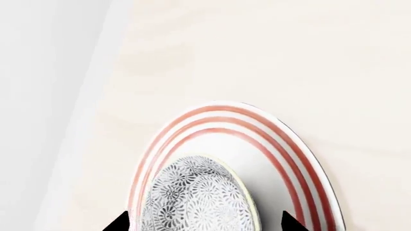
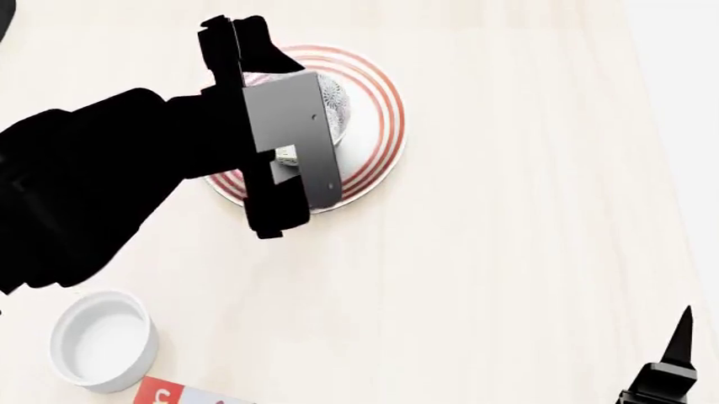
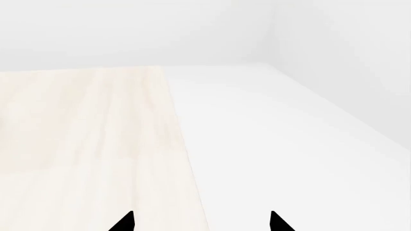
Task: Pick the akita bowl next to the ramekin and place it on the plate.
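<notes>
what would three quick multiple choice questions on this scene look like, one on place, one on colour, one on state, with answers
1. Where is the patterned bowl?
A. on the plate
B. beside the white cup
C. on the bare table

2. What colour are the rings on the plate?
A. blue
B. red
C. green

3. How does the right hand stand?
A. shut on a bowl
B. open, holding nothing
C. shut on the cup

Answers: 1 A, the left wrist view shows the bowl over the plate's centre, between the left hand's fingertips. 2 B, thin red rings circle the rim. 3 B, its tips are apart over the table with nothing between them.
</notes>
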